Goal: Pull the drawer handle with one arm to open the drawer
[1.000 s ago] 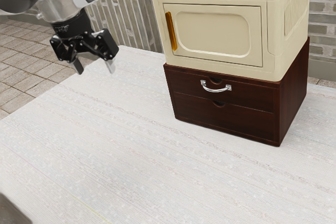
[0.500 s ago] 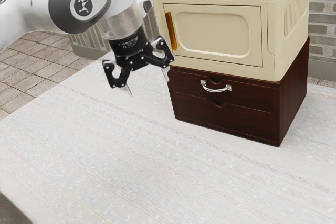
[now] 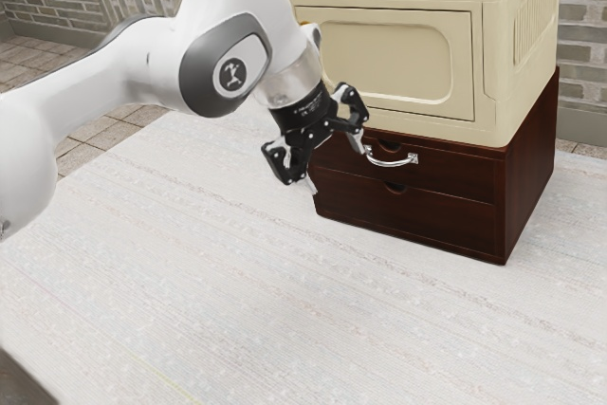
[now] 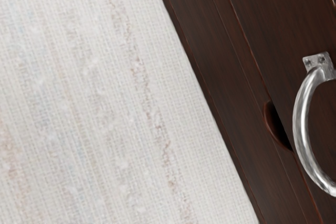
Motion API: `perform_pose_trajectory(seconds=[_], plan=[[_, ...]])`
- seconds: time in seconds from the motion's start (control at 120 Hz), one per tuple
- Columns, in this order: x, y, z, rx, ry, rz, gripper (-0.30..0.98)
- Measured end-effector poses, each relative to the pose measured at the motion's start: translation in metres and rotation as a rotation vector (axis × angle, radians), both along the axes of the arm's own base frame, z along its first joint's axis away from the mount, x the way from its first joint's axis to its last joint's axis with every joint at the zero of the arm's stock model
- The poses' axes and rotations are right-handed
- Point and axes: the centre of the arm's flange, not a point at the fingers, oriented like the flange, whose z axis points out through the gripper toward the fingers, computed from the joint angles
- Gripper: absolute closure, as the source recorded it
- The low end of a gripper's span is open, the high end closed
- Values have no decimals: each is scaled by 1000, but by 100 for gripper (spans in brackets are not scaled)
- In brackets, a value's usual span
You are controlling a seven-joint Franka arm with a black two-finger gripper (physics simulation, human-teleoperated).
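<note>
My gripper (image 3: 338, 169) stands open in front of the dark brown drawer unit (image 3: 436, 220), on the exterior view's left of the silver handle (image 3: 391, 162). One fingertip appears close to the handle's left end; whether they touch, I cannot tell. Nothing is between the fingers. The curved handle is fixed on the upper drawer, which is closed. In the wrist view the silver handle (image 4: 301, 124) shows large against the dark drawer front (image 4: 231, 77), near a half-round notch.
A cream cabinet (image 3: 389, 54) with a closed door rests on top of the drawer unit, just above my gripper. The light woven table surface (image 3: 237, 301) extends in front of the unit. Brick walls stand behind.
From the exterior view's upper left, my hand has moved right and downward to the drawer front, with the gripper staying open. Drawer unit and cabinet have not moved.
</note>
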Motion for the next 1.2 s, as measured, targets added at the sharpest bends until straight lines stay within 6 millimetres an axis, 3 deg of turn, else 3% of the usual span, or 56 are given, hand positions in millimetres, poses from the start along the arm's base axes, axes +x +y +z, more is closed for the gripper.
perform_pose_trajectory(seconds=[0.167, 0.342, 1.2], plan=[[9, 5, -5, -26, -32, 71, 17], [16, -3, -12, -43, -56, 108, 21], [43, -7, -46, -88, -96, 216, 27]])
